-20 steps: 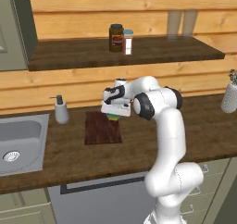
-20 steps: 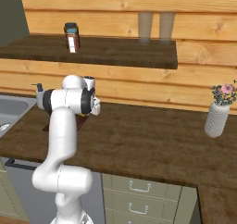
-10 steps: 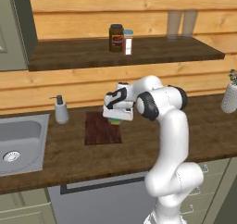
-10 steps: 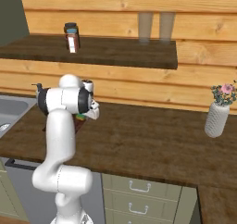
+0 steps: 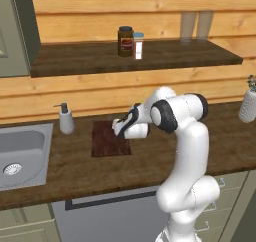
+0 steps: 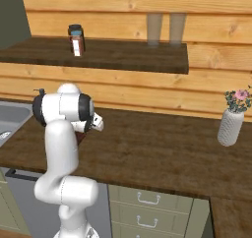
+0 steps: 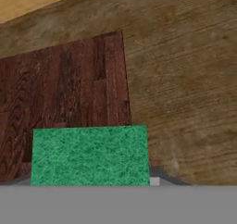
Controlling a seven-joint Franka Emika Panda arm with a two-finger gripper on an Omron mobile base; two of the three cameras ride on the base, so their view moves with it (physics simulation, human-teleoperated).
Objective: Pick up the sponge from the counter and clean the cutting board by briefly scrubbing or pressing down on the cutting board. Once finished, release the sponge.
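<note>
The green sponge (image 7: 90,156) sits close under the hand camera, covering the fingertips, and my gripper (image 5: 121,130) is shut on it. Below it lies the reddish-brown cutting board (image 7: 60,93), and the sponge hangs over the board's right edge, partly above the bare counter (image 7: 185,79). In the left base view the hand hovers low over the right side of the cutting board (image 5: 106,141), and the sponge is hidden beneath the hand. Whether the sponge touches the board I cannot tell.
A soap dispenser (image 5: 65,120) stands left of the board, beside the steel sink (image 5: 20,153). On the wall shelf above are a dark jar (image 5: 125,41), a shaker (image 5: 138,45) and glasses. A white vase (image 6: 230,124) stands far right on the counter.
The hand has come down toward the board with the sponge and the elbow has swung a little right. The jaws have closed slightly tighter.
</note>
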